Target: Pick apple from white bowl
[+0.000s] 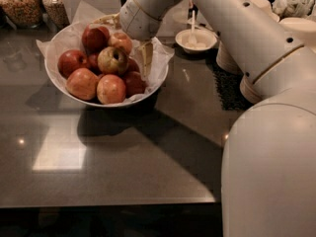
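Note:
The white bowl (59,85), lined with crinkled white paper, stands at the back left of the dark table and holds several apples. The yellow-green apple (113,59) lies on top of the pile near the middle, its dark stem dimple facing up and right. My gripper (128,39) hangs over the bowl's back right part, just above and right of that apple. One beige finger (146,58) points down at the bowl's right side, and the other (107,19) reaches left behind the apples. The fingers stand apart and hold nothing.
Red apples (71,61) and red-and-yellow apples (111,89) fill the bowl around it. A small white bowl with a spoon (196,37) stands to the right, stacked beige bowls (232,58) beyond it, and jars (22,5) at the back left. My arm (247,38) crosses the right side.

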You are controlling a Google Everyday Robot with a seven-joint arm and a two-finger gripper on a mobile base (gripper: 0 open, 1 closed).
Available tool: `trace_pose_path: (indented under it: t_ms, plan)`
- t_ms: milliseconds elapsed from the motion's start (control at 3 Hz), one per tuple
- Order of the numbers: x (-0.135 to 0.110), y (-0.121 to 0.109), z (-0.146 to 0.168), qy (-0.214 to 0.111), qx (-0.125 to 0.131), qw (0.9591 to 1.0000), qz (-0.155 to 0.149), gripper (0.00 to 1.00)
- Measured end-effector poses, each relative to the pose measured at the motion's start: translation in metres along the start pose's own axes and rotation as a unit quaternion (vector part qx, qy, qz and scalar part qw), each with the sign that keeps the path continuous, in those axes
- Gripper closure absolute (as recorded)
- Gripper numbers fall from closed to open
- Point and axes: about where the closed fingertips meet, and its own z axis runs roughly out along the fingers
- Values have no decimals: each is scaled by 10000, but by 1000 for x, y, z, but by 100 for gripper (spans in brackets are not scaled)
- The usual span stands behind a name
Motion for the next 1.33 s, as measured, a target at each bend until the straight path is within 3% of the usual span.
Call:
trace_pose_path:
  t_ms: [667, 1000, 1333]
  plan:
    - [0, -4, -1, 2, 49, 10000, -5, 0]
    - [-4, -10, 14, -106, -15, 9997, -212, 0]
    - [-4, -10, 14, -106, -16, 9997, -211, 0]
